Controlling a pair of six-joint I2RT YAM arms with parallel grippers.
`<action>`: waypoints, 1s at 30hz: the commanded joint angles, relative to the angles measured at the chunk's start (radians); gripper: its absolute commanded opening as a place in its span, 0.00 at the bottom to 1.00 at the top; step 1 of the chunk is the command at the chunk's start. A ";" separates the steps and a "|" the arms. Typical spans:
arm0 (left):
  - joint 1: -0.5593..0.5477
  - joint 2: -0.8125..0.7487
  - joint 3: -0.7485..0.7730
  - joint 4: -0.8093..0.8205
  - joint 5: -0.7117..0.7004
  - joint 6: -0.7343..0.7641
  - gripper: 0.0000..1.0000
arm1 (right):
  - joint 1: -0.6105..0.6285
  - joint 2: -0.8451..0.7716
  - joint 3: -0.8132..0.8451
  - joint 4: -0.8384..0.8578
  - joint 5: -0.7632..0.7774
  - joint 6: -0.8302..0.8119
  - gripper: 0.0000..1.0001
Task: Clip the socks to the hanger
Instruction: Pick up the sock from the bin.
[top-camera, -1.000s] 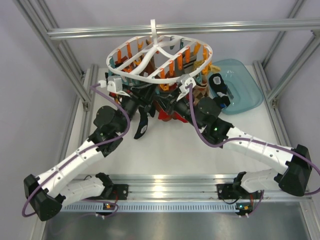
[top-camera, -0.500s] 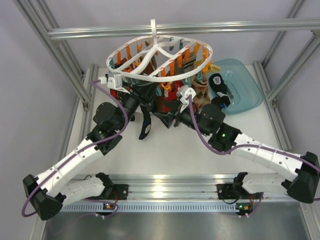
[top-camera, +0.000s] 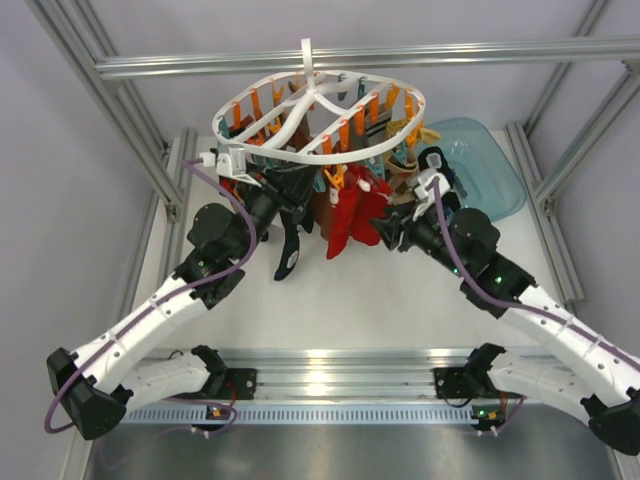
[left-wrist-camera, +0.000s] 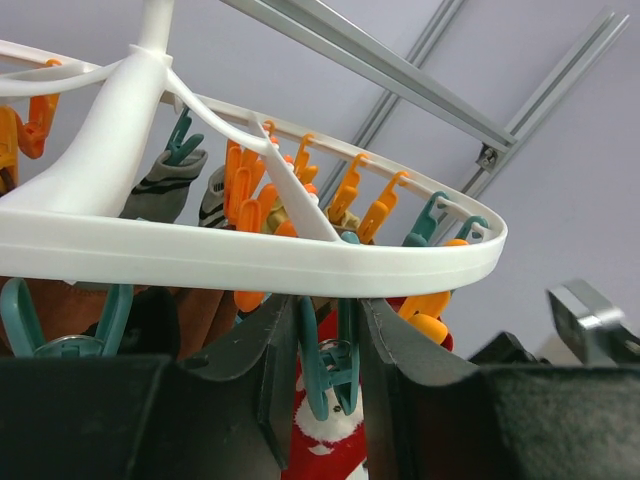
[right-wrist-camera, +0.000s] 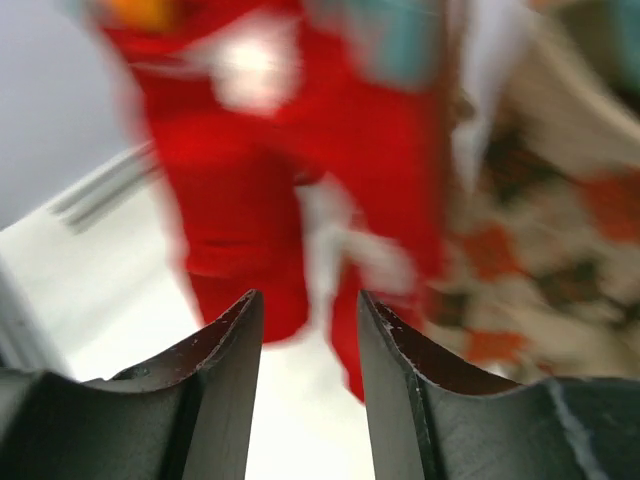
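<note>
The white hanger ring (top-camera: 300, 152) hangs from the top bar with orange and teal clips. My left gripper (top-camera: 291, 190) is right under its near rim (left-wrist-camera: 250, 262). In the left wrist view the left gripper (left-wrist-camera: 330, 325) is shut on a teal clip (left-wrist-camera: 337, 365), one finger on each handle. A dark navy sock (top-camera: 288, 245) hangs just below that gripper; what holds its top is hidden. A second dark sock (top-camera: 441, 170) lies in the bin. My right gripper (top-camera: 394, 236) is open and empty, right of the hanging socks (right-wrist-camera: 310, 320).
Red socks (top-camera: 350, 215) hang from the ring's middle and fill the blurred right wrist view (right-wrist-camera: 250, 170). A patterned argyle sock (right-wrist-camera: 520, 250) hangs to their right. A teal bin (top-camera: 497, 190) stands at the back right. Frame posts stand at both sides.
My right gripper has drawn out from under the ring and swung right, baring the red socks. My left gripper has stayed at the clip with the dark sock below it.
</note>
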 joint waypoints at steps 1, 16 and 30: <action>0.020 0.016 0.022 -0.019 -0.028 -0.029 0.00 | -0.143 -0.025 -0.003 -0.131 0.022 0.115 0.41; 0.023 0.015 0.033 -0.035 0.000 -0.032 0.00 | -0.899 -0.030 -0.187 -0.242 -0.659 -0.671 0.75; 0.029 0.038 0.046 -0.065 0.008 -0.039 0.00 | -0.958 0.292 -0.437 0.375 -0.914 -1.280 0.96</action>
